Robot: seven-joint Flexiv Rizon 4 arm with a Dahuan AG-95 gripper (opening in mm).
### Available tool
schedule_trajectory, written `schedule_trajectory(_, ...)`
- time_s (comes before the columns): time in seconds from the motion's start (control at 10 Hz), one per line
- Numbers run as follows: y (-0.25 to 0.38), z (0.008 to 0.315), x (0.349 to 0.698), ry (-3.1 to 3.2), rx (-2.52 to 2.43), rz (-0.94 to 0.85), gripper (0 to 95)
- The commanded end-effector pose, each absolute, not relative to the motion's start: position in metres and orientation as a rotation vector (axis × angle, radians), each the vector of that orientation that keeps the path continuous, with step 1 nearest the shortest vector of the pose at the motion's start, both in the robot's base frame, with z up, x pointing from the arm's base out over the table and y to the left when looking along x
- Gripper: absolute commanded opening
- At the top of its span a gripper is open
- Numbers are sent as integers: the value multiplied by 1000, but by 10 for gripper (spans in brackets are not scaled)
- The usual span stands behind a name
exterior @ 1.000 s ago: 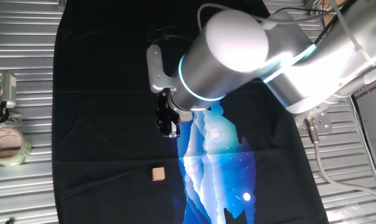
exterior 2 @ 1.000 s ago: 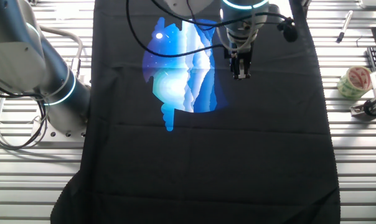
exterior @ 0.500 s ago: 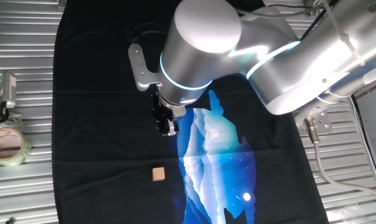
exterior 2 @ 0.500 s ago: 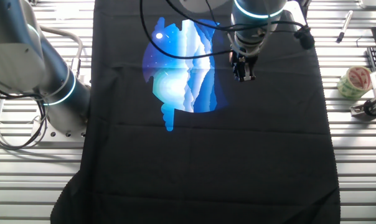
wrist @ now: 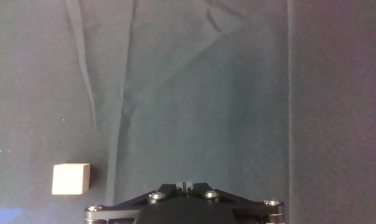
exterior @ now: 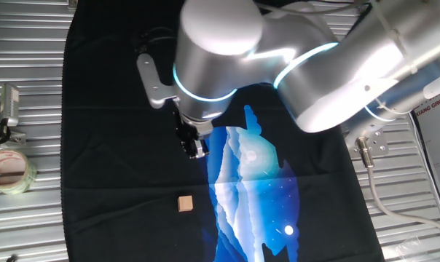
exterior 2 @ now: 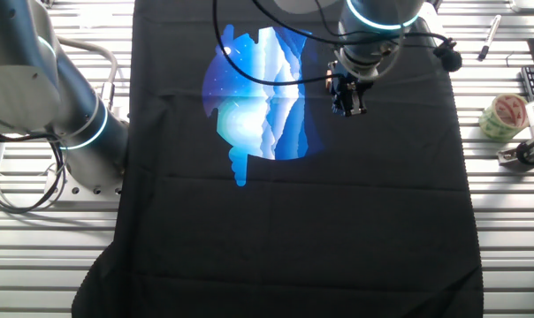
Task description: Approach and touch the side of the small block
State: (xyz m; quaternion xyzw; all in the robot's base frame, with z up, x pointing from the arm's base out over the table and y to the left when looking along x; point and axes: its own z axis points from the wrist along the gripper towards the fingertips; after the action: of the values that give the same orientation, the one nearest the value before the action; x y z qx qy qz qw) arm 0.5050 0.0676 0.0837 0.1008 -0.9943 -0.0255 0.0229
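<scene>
In the hand view the black base of the gripper [wrist: 185,202] with its screws shows at the lower edge; the fingertips are in view, and the jaws are closed. In both fixed views the gripper [exterior: 194,145] is dark and small against the black cloth [exterior: 111,160], and the gap between the jaws is not readable there.

The small block [wrist: 71,179] lies on the cloth at about 9 o'clock from the gripper base in the hand view, apart from it. In one fixed view the small block [exterior: 184,203] sits at about 6 o'clock from the gripper, near the blue printed picture [exterior: 253,182], not touching the gripper. In the other fixed view I cannot find the block; the arm may hide it.

On the bench [exterior: 23,218] a roll of clear tape [exterior: 9,171] lies at the left edge. A label [exterior: 435,105] at the right edge is cut off; I can read only "GROUP".
</scene>
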Motion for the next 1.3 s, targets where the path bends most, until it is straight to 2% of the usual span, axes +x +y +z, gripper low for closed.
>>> schedule_trajectory(0.1,67,85,503,-3083,371,-50,0)
schedule_trajectory(1.3,67,85,503,-3055,391,-57,0)
